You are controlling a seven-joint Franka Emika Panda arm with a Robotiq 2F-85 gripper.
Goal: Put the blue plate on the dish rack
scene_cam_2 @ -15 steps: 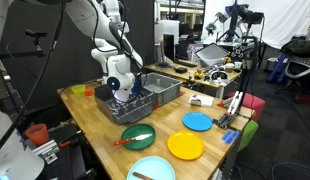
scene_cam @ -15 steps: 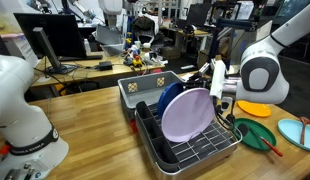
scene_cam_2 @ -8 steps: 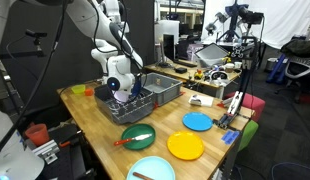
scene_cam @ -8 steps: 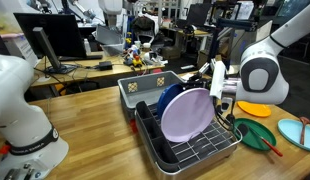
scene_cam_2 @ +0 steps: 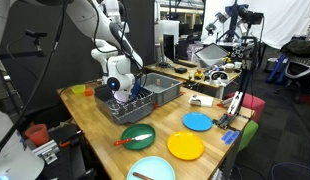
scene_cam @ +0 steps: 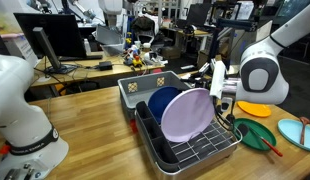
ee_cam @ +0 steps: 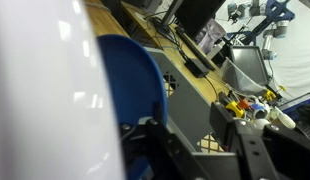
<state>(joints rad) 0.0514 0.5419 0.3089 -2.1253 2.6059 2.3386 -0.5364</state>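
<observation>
The blue plate [scene_cam: 160, 100] stands on edge in the dish rack [scene_cam: 210, 150], behind the lavender plate [scene_cam: 185, 115]. In the wrist view the pale lavender plate fills the left, with the blue plate to the right of it. My gripper [ee_cam: 190, 140] is open, and the blue plate, the grey bin and the desk beyond show between the fingers. In an exterior view the gripper [scene_cam: 207, 82] hovers at the plates' upper right edge. In an exterior view the gripper [scene_cam_2: 125, 92] sits over the rack [scene_cam_2: 135, 105].
A grey plastic bin [scene_cam: 145, 85] stands just behind the rack. To the side lie a green plate with a red utensil [scene_cam: 255, 132], a yellow plate [scene_cam: 257, 107] and a sky-blue plate [scene_cam: 295, 130]. A red cup [scene_cam_2: 37, 132] stands near the table corner.
The blue plate has tipped back toward the grey bin, showing more of its face behind the lavender plate. The arm has barely moved.
</observation>
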